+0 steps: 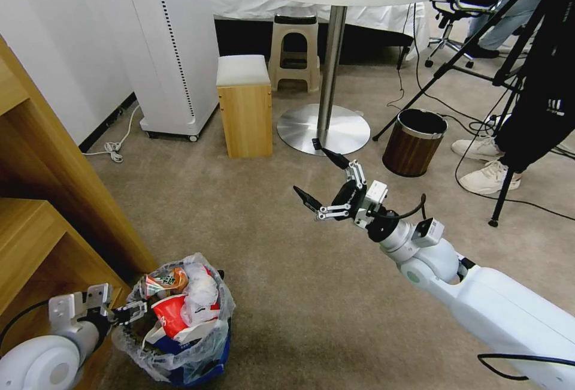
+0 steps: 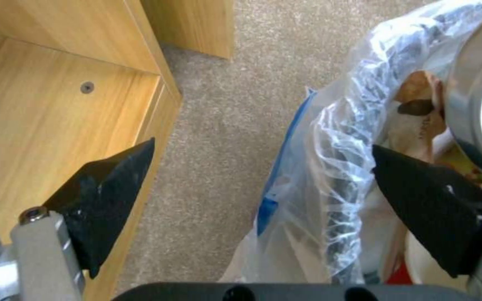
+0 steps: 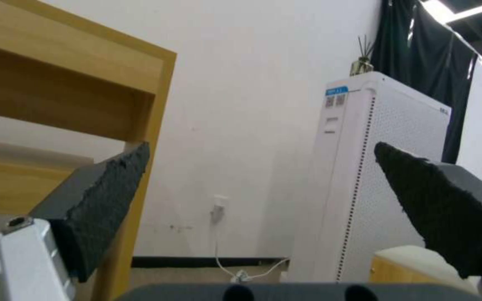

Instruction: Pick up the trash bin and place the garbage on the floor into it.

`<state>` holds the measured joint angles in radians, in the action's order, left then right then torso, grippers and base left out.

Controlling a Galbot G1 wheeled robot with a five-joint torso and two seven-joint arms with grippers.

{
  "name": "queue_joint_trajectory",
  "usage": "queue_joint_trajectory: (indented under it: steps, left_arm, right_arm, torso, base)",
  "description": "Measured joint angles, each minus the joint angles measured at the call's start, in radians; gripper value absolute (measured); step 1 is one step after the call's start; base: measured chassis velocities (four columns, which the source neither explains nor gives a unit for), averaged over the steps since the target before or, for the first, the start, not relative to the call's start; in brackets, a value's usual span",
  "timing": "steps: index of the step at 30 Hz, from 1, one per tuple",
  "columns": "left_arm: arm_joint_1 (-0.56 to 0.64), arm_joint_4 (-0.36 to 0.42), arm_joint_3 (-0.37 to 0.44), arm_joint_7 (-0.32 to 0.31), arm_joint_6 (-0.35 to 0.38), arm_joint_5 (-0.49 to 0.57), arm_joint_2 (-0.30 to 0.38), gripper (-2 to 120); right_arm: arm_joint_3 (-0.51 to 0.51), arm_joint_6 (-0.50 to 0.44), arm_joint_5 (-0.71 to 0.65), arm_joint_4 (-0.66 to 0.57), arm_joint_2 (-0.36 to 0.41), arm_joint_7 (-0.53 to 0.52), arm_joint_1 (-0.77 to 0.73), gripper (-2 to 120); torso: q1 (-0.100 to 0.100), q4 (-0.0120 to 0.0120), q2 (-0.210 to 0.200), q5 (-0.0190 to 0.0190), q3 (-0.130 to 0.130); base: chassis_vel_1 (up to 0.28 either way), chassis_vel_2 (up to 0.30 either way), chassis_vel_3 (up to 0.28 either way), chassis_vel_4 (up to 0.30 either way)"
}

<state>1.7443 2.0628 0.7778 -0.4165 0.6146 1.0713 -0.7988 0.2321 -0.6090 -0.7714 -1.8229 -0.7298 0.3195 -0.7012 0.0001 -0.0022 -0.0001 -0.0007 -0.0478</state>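
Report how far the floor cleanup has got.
Mostly done, it seems: the trash bin sits on the carpet, stuffed with cups and wrappers, and no litter lies on the visible floor. The left pincer is at the bin's rim, jaws open astride the bag edge. The right pincer hangs open and empty mid-air. Nothing obvious remains.

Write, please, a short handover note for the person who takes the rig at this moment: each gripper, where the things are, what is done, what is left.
Left gripper: open, straddling the rim of the trash bin, one finger outside, one inside over the bag.
Right gripper: open, empty, raised above bare floor in front of the robot.
Trash bin: stands on the floor beside the wooden shelf unit, full of garbage, including a red-white paper cup and white tissue.
Done: garbage is in the bin; the carpet in the head view looks free of litter.
Left: check any floor outside the views.
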Motion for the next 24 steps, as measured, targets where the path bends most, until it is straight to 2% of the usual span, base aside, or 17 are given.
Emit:
queue_joint_trajectory:
  steps: [8, 24]
  left_arm:
    - [0.043, 0.014, 0.025, -0.002, 0.000, 0.004, 0.028, 100]
    - [0.103, 0.064, 0.075, -0.013, -0.001, 0.018, 0.041, 100]
  right_arm:
    - [0.009, 0.002, 0.004, 0.002, -0.012, -0.006, 0.012, 100]
    - [0.022, 0.002, 0.017, 0.013, -0.035, -0.008, 0.018, 100]
  torso:
    - [0.000, 0.0001, 0.000, -0.0002, 0.000]
    - [0.000, 0.0000, 0.000, -0.0002, 0.000]
  base:
    - [0.000, 0.000, 0.000, 0.000]
    - [0.000, 0.000, 0.000, 0.000]
